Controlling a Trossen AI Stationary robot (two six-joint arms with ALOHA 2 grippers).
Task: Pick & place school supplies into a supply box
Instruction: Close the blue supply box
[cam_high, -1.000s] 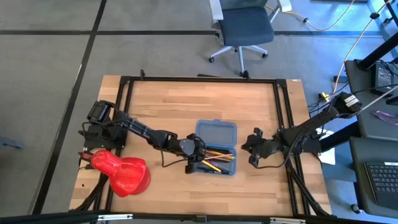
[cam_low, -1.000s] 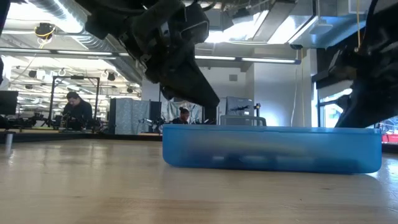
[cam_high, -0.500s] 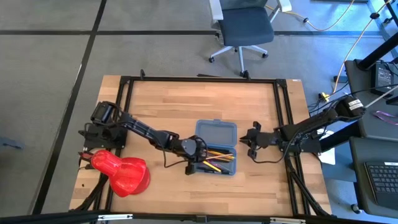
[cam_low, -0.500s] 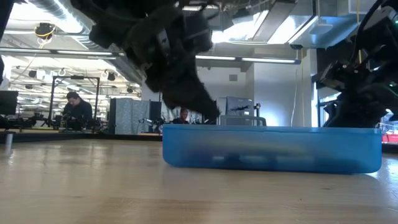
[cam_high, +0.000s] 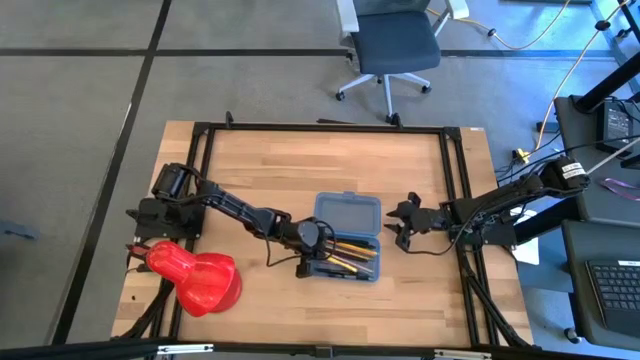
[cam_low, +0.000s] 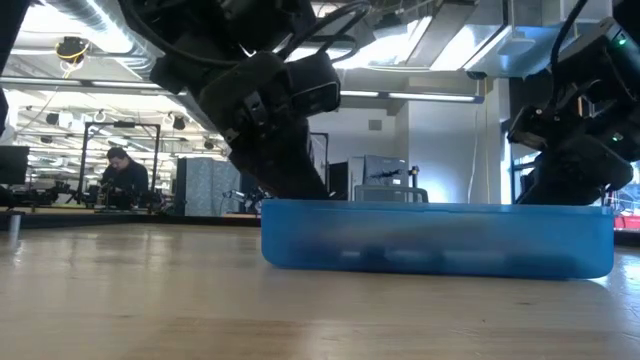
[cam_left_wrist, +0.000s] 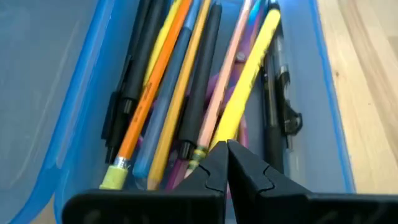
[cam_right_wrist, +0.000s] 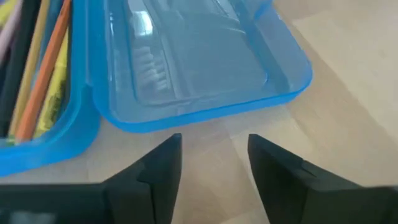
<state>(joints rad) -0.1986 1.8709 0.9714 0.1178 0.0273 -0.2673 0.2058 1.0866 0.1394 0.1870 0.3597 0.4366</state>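
Note:
The supply box (cam_high: 347, 235) lies open in the middle of the table, its translucent blue halves side by side. The far half (cam_right_wrist: 193, 56) holds nothing. The near half (cam_left_wrist: 81, 124) holds the school supplies: yellow (cam_left_wrist: 245, 81), orange (cam_left_wrist: 152, 87), black (cam_left_wrist: 202, 74) and other pens and pencils lying lengthwise. My left gripper (cam_left_wrist: 227, 149) is shut and dips into the near half's left end (cam_high: 318, 250), tips just over the yellow pen. My right gripper (cam_right_wrist: 214, 155) stands open just right of the box (cam_high: 403, 222), with bare table between its fingers. My left gripper points its shut fingertips (cam_left_wrist: 217, 155) slanting down at the near end of the yellow pen (cam_left_wrist: 219, 134) among the pens in the box. I cannot tell whether the tips touch it; nothing shows between the fingers.
A big glossy red object (cam_high: 195, 278) sits at the table's near left corner beside the left arm's base. An office chair (cam_high: 390, 45) stands beyond the far edge. In the low view a person (cam_low: 120, 175) sits far off in the room.
My left gripper has sunk into the box's near half and shifted a little toward the right edge. My right gripper has gone toward the far edge, closer to the box's right end, and has opened. The box has stayed put, but some pens have shifted.

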